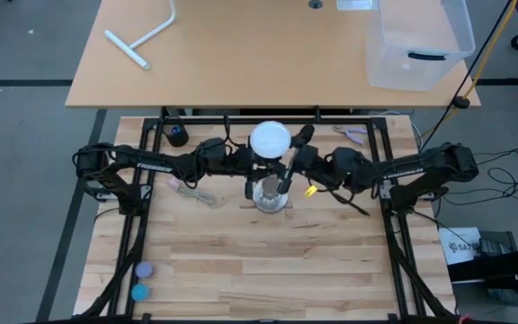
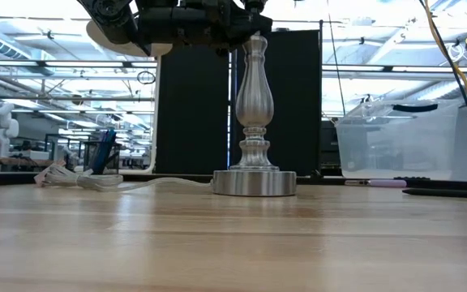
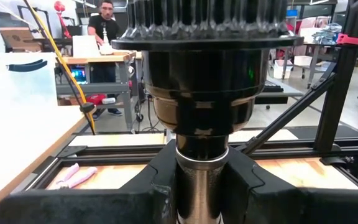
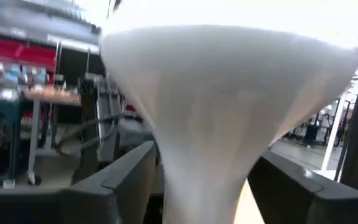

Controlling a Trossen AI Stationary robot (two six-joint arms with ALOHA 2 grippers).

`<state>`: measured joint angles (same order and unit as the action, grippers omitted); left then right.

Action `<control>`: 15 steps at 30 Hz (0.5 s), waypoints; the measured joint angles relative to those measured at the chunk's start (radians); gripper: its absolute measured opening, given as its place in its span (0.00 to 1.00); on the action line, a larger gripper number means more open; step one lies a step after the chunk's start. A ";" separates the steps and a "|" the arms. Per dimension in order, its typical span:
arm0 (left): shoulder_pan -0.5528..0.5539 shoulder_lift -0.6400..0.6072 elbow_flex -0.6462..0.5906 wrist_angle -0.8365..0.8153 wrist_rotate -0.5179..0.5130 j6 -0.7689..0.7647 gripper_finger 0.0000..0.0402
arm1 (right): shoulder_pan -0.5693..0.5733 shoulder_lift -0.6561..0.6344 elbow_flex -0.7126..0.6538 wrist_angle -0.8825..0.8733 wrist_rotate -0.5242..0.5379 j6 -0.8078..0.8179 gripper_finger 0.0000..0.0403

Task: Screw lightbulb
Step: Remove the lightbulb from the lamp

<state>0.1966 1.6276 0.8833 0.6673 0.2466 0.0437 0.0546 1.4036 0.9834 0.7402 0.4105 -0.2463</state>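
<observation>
The lightbulb (image 1: 270, 139) sits at the top of the upright metal post (image 2: 254, 113), near the middle of the wooden counter (image 1: 259, 261), its white globe facing up in the high view. In the right wrist view its pale neck (image 4: 216, 124) narrows down between that arm's two dark fingers (image 4: 126, 180), so the right hand (image 1: 288, 173) is closing on the lightbulb. The left hand (image 1: 252, 171) reaches in from the opposite side and grasps the post just under its black top (image 3: 201, 93), the silvery shaft pinched between its fingers (image 3: 160, 186). Both arms stretch level toward the centre, meeting at the post.

The post's round base (image 2: 254, 182) stands on open counter, with bare wood wide toward the near edge. A white cable (image 2: 96, 182) lies beside it on the left arm's side. Two small round caps (image 1: 140, 280) rest close together near a front corner. Only the left wrist view shows a person (image 3: 107, 25) standing in the room beyond; the low view shows a clear plastic bin (image 2: 404, 146) behind.
</observation>
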 joint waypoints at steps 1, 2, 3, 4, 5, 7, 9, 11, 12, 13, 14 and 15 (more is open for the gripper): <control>0.000 0.000 0.000 0.000 0.000 0.000 0.18 | -0.003 0.003 0.013 -0.032 -0.001 -0.001 0.57; 0.000 0.000 0.000 0.000 0.000 0.000 0.18 | -0.006 0.005 0.025 -0.058 -0.007 -0.001 0.54; 0.000 0.000 0.000 -0.001 0.000 0.000 0.18 | -0.010 0.008 0.037 -0.079 -0.020 -0.001 0.50; 0.000 0.000 0.000 -0.001 0.000 0.000 0.18 | -0.015 0.010 0.046 -0.093 -0.035 0.006 0.47; 0.000 0.000 0.000 -0.001 -0.001 0.000 0.18 | -0.018 0.010 0.051 -0.106 -0.049 0.019 0.43; 0.000 -0.001 -0.001 -0.003 -0.001 0.001 0.18 | -0.026 0.010 0.056 -0.122 -0.076 0.030 0.37; 0.001 -0.002 -0.002 -0.004 -0.001 0.001 0.18 | -0.033 0.006 0.057 -0.131 -0.090 0.032 0.37; 0.002 -0.002 -0.001 -0.003 0.011 0.002 0.18 | -0.041 -0.005 0.057 -0.157 -0.105 0.033 0.37; 0.002 -0.002 -0.001 -0.003 0.024 0.003 0.18 | -0.046 -0.013 0.057 -0.172 -0.115 0.035 0.37; 0.003 -0.002 0.000 -0.002 0.035 0.005 0.18 | -0.054 -0.023 0.057 -0.191 -0.140 0.042 0.37; 0.003 -0.001 0.000 -0.002 0.045 0.009 0.18 | -0.063 -0.032 0.057 -0.205 -0.173 0.053 0.37; 0.004 -0.001 0.000 -0.002 0.056 0.012 0.18 | -0.072 -0.039 0.057 -0.217 -0.207 0.064 0.37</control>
<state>0.2005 1.6264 0.8833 0.6651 0.3022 0.0553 -0.0171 1.3647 1.0409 0.5234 0.2032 -0.1828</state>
